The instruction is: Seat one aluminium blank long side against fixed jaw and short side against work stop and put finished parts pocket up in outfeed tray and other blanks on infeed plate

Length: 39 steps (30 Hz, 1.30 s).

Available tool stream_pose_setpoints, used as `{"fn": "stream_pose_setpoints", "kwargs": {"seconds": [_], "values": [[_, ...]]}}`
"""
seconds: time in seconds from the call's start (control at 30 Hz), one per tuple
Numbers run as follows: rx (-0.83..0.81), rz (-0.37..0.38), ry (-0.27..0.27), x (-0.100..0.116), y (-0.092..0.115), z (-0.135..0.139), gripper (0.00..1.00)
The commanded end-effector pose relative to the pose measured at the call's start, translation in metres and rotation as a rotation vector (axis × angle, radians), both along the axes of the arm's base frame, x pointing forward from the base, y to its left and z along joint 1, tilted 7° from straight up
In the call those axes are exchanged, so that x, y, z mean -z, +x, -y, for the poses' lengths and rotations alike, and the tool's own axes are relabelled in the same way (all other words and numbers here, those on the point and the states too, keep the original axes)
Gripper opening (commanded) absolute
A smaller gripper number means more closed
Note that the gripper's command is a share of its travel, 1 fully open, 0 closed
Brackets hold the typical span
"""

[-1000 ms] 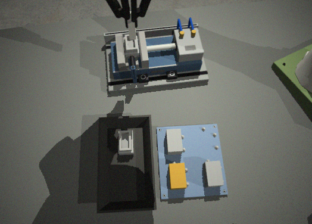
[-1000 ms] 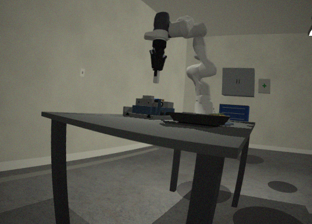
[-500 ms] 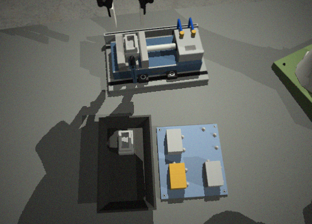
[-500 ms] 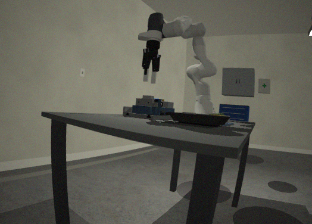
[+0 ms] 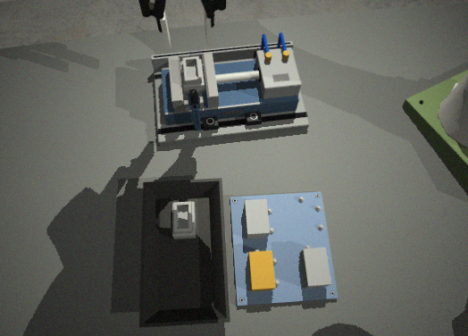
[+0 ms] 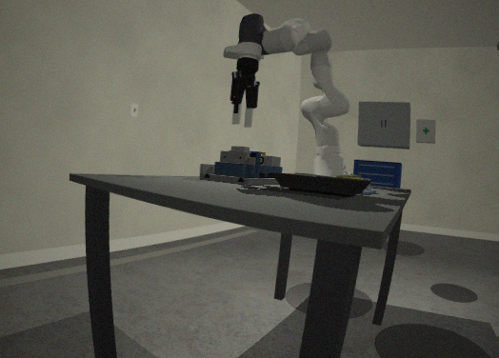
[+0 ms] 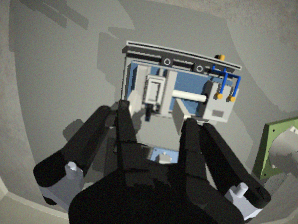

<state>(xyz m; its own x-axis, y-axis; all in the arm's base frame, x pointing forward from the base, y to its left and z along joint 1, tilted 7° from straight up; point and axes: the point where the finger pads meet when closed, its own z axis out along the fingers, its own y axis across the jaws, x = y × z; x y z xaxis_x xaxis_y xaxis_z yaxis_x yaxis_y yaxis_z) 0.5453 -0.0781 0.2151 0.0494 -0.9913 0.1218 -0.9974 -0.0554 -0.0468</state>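
The gripper [image 5: 186,25] hangs high above the tabletop's [image 5: 366,163] far edge, fingers partly spread and holding nothing. Below it the vise [image 5: 229,93] has a finished part [image 5: 192,71] with its pocket up in the opening. Toward the near edge, left of centre, the dark outfeed tray [image 5: 221,261] holds a second finished part [image 5: 183,218], lying flat. Just right of it the blue infeed plate [image 5: 290,234] carries two aluminium blanks [image 5: 256,216] [image 5: 316,266] and a brass blank [image 5: 262,270], all flat.
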Motion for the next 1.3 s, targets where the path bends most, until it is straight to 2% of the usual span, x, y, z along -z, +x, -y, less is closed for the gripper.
{"fn": "stream_pose_setpoints", "kwargs": {"seconds": [0.0, 0.7, 1.27], "values": [[-0.011, -0.006, 0.003, 0.001, -0.001, 0.000, 0.40], [-0.011, -0.006, 0.004, 0.005, -0.001, 0.000, 0.40], [-0.011, -0.006, 0.004, 0.027, 0.001, 0.003, 0.40]]}}
